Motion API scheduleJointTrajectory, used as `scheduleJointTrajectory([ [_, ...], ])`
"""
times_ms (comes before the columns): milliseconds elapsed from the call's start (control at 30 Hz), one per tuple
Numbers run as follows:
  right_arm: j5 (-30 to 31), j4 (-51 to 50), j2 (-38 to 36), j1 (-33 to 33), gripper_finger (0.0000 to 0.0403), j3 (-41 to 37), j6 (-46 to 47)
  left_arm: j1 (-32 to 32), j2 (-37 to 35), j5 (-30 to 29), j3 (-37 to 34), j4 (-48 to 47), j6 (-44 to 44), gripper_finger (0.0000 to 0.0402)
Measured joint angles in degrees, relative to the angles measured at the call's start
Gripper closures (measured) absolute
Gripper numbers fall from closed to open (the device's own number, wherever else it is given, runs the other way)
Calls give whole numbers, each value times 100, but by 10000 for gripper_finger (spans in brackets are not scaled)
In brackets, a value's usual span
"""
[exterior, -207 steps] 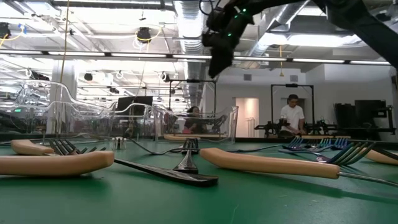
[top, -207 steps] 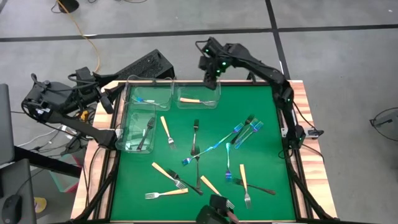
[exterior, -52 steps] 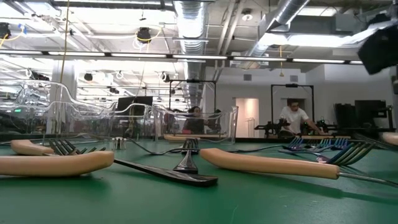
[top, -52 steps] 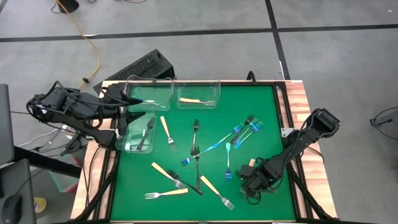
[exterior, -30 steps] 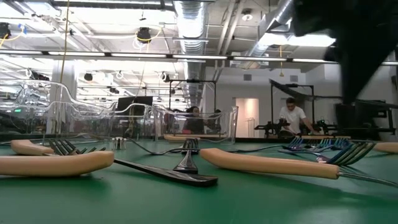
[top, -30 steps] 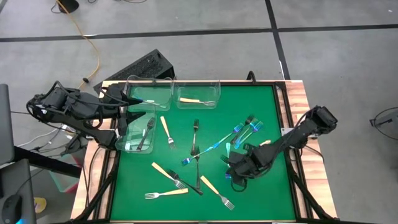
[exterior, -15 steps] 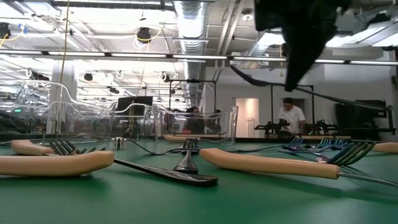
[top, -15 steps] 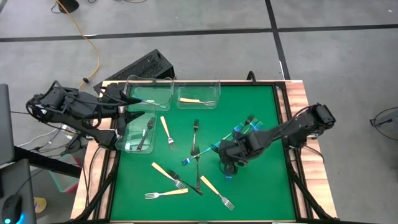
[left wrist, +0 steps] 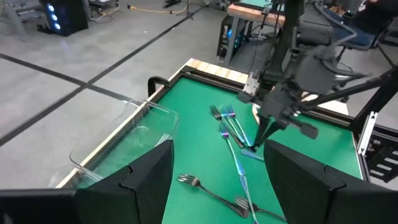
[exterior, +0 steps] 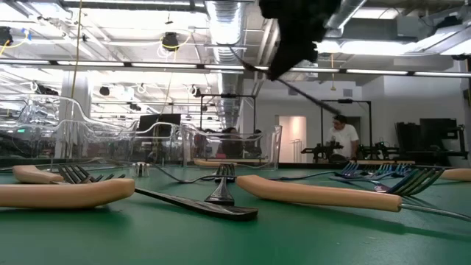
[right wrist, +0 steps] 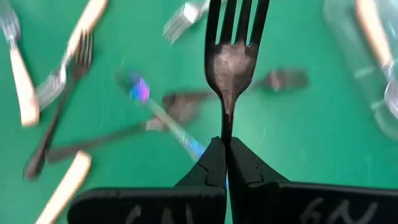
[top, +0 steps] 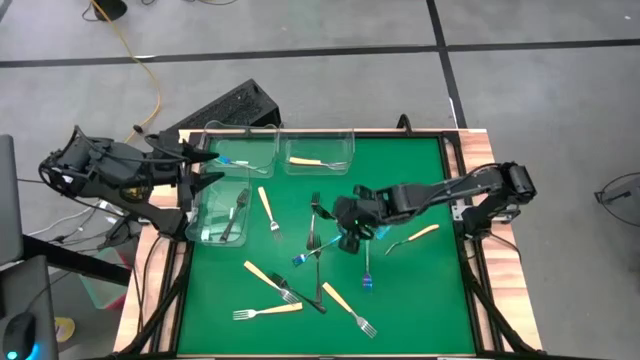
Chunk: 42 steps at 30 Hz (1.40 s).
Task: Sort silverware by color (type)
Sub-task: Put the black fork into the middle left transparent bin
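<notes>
Right claw (right wrist: 224, 152) held a dark fork (right wrist: 232, 62) above the middle of the table (top: 420, 300).

Its fingers were pressed on the fork's handle, tines pointing forward — below lay other forks, tan, blue (top: 367, 262) and dark, scattered on the green mat. The left claw (top: 205, 168) waited, spread, over the clear bins (top: 240, 150) at the table's left edge; each bin had a fork in it.
</notes>
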Motion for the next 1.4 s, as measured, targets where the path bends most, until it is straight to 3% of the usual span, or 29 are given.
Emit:
scheduleJointTrajectory([
  [733,-341,4401,273,-1171,394,-5,-711,2,-435,-727,-1,-1,267,168],
  [933,-1149,5955,885,-1211,394,27,-856,2,-454,-769,-1,-1,310,168],
  [1133,-1911,6263,1848,-1254,394,850,-864,2,-502,-857,-1,-1,310,168],
  [1400,-2993,6000,3189,-1287,393,2853,-1220,2,-564,-874,-1,-1,306,168],
])
